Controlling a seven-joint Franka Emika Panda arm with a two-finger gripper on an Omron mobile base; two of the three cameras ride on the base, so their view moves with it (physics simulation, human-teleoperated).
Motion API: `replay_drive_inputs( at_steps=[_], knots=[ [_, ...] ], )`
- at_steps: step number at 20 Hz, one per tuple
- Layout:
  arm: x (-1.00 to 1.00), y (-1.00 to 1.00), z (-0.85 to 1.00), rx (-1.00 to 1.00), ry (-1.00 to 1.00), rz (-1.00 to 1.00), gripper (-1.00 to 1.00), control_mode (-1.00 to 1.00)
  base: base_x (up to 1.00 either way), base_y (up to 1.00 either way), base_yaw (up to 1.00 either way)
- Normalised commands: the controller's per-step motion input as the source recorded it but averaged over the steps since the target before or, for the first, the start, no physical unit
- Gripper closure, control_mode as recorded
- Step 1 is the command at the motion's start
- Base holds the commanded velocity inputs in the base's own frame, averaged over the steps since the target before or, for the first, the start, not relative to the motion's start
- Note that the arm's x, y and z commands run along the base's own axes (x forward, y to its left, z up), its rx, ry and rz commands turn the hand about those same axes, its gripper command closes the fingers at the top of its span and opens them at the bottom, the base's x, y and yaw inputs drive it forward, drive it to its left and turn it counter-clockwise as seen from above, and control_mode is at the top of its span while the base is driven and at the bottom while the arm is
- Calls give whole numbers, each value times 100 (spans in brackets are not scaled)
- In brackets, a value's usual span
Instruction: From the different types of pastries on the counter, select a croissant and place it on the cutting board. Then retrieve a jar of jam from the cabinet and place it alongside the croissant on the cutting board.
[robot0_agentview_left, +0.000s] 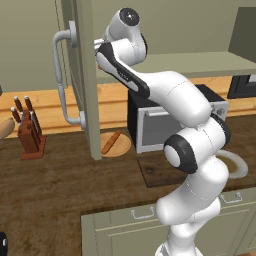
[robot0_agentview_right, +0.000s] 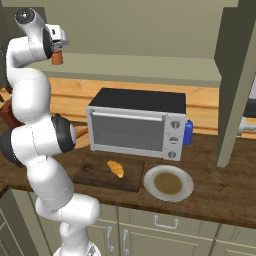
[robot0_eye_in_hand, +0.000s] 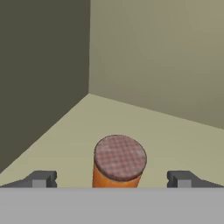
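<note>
Inside the cabinet (robot0_eye_in_hand: 131, 52), the spread gripper (robot0_eye_in_hand: 112, 179) is above an orange jar of jam (robot0_eye_in_hand: 118, 164) with a reddish checkered lid.

No readable text, labels, brands or numbers on anything.

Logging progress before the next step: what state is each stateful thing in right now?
cabinet: door open
jar of jam: upright, lidded, below the end effector fingers
end effector: open, fingers clear of the jar
croissant: lying on the cutting board
toaster oven: door closed
plate: on the counter
</note>
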Motion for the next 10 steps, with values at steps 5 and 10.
replay_drive_inputs(
  at_steps=[5, 10],
  knots=[
    [3, 0, -23, 0, -4, 0, -100, -100, 0, 0, 0],
    [20, 0, -2, 1, 0, 0, -100, -100, 0, 0, 0]
  ],
)
